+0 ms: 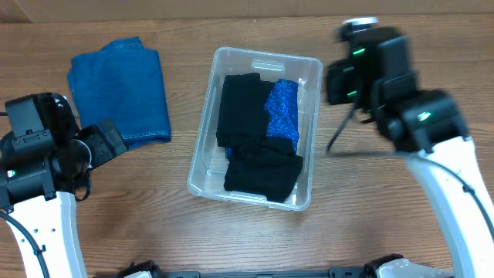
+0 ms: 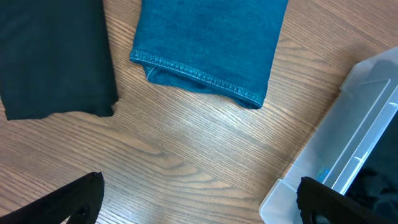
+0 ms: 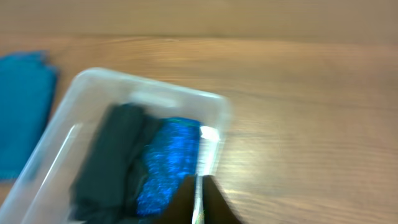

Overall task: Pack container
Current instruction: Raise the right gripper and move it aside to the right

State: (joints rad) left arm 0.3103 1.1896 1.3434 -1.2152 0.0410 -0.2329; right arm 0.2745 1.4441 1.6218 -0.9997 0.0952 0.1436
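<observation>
The clear container (image 1: 202, 166) stands mid-table and holds two black folded garments (image 1: 243, 108) and a sparkly blue one (image 1: 283, 108). It also shows blurred in the right wrist view (image 3: 87, 84), and one corner shows in the left wrist view (image 2: 354, 137). My left gripper (image 2: 199, 208) is wide open and empty over bare wood, left of the container's corner; overhead it is at the lower left (image 1: 112, 143). My right gripper (image 3: 199, 202) is shut and empty above the container's far right rim; overhead it is at the upper right (image 1: 338, 82).
Folded blue jeans (image 1: 122, 91) lie at the back left, also in the left wrist view (image 2: 211, 43). A black folded cloth (image 2: 56, 56) lies beside the jeans, hidden under my left arm overhead. The table is bare wood (image 1: 370, 216).
</observation>
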